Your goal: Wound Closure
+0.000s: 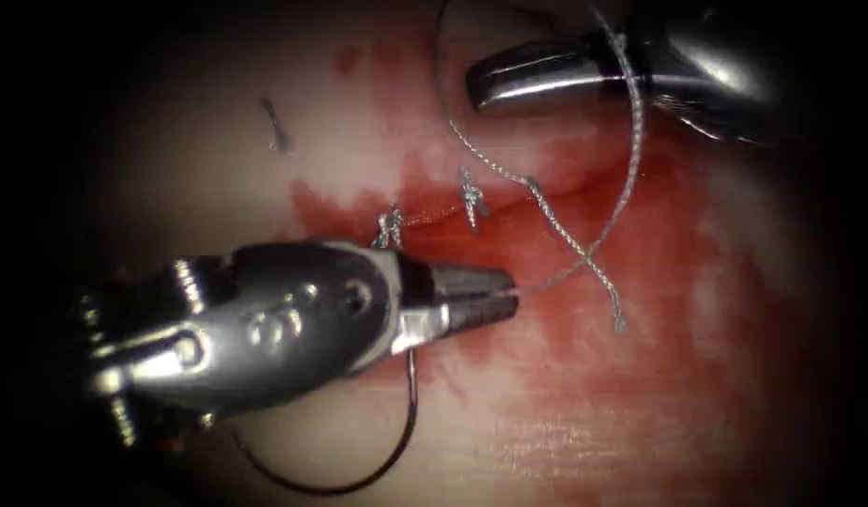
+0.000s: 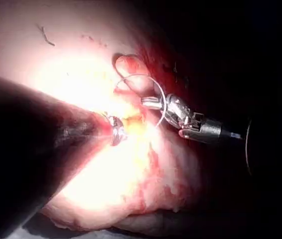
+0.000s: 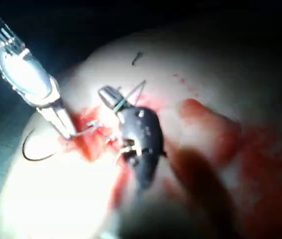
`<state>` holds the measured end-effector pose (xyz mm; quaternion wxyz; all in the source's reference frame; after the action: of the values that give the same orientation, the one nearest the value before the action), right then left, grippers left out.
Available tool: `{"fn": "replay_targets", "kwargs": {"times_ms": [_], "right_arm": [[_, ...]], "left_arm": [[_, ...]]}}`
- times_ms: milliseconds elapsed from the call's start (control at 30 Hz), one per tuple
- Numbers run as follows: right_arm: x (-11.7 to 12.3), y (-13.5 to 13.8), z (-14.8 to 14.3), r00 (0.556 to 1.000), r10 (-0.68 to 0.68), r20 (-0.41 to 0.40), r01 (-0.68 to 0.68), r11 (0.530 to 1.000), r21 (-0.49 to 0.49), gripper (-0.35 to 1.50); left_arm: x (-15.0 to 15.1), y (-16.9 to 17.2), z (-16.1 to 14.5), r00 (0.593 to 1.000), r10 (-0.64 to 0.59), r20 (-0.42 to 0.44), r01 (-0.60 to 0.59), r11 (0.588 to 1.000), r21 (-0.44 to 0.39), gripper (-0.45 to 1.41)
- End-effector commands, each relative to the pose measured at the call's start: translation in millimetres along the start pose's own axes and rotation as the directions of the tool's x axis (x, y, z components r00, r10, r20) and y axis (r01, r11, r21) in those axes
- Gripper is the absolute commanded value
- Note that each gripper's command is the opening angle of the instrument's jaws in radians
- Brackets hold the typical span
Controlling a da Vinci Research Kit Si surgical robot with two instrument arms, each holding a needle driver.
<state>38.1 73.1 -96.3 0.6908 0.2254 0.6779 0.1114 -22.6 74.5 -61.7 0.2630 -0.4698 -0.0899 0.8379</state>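
Endoscope: left tool (image 1: 495,293) comes in from near left, shaft low, steel wrist glossy, jaws closed flat on the thread (image 1: 631,141) at their tip. The thread is thin, braided, pale grey; it runs from those jaws right and up in a wide arc, over the right tool (image 1: 481,86), then back down to the cut (image 1: 509,192), crossing itself on the near side of the cut and ending in a loose tail. Right tool sits far right, tip pointing left, smooth and shiny, wrapped by the loop; jaws look closed, holding nothing I can see. Needle (image 1: 396,451) is a dark, thin curve lying free on the tissue (image 1: 565,441) near the left tool, not in the tissue, held by neither tool. Two knotted stitches (image 1: 472,199) sit on the cut, one cut thread end (image 1: 276,127) far left. Red fluid (image 1: 659,282) is smeared around the cut, wet sheen.

Left wrist: right tool (image 2: 148,102) level, loop of thread (image 2: 146,79) around its tip.

Right wrist: left tool (image 3: 66,127) angled steeply down onto the tissue, needle (image 3: 34,149) curved beside it.
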Motion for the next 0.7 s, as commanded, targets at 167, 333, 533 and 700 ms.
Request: {"fn": "replay_targets", "kwargs": {"times_ms": [167,333,533,700], "right_arm": [[-0.7,2.1,-0.9,0.998,-0.053,-0.021,0.056,0.988,0.146,-0.16],[-1.1,1.7,-0.9,0.993,-0.119,0.017,0.109,0.950,0.292,-0.20],[-1.1,1.5,-0.7,0.954,-0.294,0.063,0.234,0.856,0.461,-0.13],[-2.7,-0.9,0.4,0.908,-0.404,0.112,0.261,0.753,0.605,0.14]], "left_arm": [[-0.7,-3.0,3.6,0.999,-0.048,-0.010,0.048,0.999,0.010,-0.35],[-0.7,-5.4,5.1,0.997,-0.074,-0.010,0.075,0.997,0.008,-0.35],[-1.0,-8.0,5.7,0.994,-0.108,-0.011,0.108,0.994,0.020,-0.35],[-1.1,-7.9,5.9,0.994,-0.108,0.004,0.108,0.994,0.018,-0.35]]}}
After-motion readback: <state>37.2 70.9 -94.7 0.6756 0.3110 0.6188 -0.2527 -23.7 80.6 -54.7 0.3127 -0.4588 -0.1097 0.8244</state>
